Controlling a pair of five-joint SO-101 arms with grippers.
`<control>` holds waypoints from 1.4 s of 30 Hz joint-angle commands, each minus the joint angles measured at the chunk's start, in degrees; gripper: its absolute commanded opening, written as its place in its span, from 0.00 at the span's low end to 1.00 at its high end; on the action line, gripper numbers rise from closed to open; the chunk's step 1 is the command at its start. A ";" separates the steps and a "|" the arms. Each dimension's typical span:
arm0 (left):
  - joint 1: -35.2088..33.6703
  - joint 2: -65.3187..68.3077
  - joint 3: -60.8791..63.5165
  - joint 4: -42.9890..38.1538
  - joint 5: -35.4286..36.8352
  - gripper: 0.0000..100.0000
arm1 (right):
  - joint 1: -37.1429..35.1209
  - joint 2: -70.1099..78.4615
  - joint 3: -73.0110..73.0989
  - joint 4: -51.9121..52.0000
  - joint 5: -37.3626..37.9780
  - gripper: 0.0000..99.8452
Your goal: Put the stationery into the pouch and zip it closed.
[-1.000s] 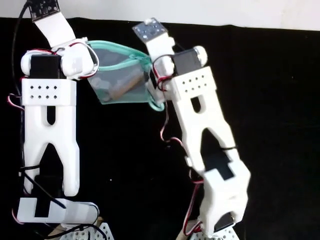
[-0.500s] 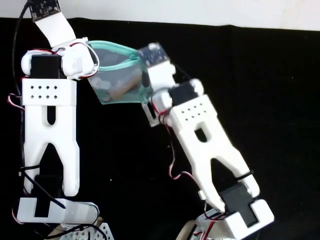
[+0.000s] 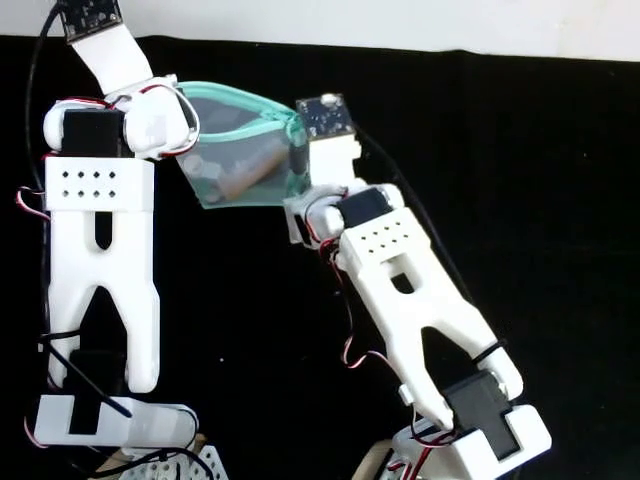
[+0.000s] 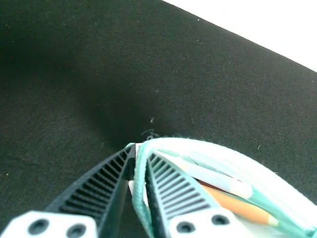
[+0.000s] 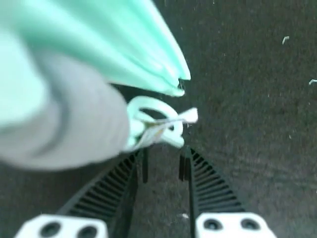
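Observation:
A see-through green pouch (image 3: pixel 240 150) lies at the back of the black table between the two arms. Stationery shows through it: a brownish stick (image 3: pixel 245 176), a white pen (image 4: pixel 213 178) and an orange pencil (image 4: pixel 233 203). My left gripper (image 3: pixel 186 128) (image 4: pixel 139 159) is shut on the green rim (image 4: pixel 163 145) at the pouch's left end. My right gripper (image 3: pixel 298 165) (image 5: pixel 162 156) is at the pouch's right end, open by a narrow gap. The zipper pull (image 5: pixel 161 124), a green ring with a small tab, hangs just past its fingertips. The pouch mouth (image 5: pixel 114 44) looks parted.
The black tabletop (image 3: pixel 520 200) stretches to the right of the arms. A white wall strip (image 3: pixel 450 30) runs along the table's far edge. A blurred grey shape (image 5: pixel 64 129) sits very close to the right wrist camera.
The right arm has swung its elbow out to the right and drawn its wrist back, bringing the gripper against the pouch's right end. Left arm and pouch stayed put.

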 commanded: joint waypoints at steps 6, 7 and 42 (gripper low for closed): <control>0.57 1.10 0.22 -0.35 0.26 0.01 | 0.66 -1.71 -0.04 -7.69 -0.09 0.12; 0.57 1.10 0.31 -0.35 0.26 0.01 | 1.19 -1.71 -0.04 -8.22 -0.09 0.12; 0.57 1.10 0.40 0.09 0.26 0.01 | 8.22 19.65 -12.18 -13.41 13.80 0.01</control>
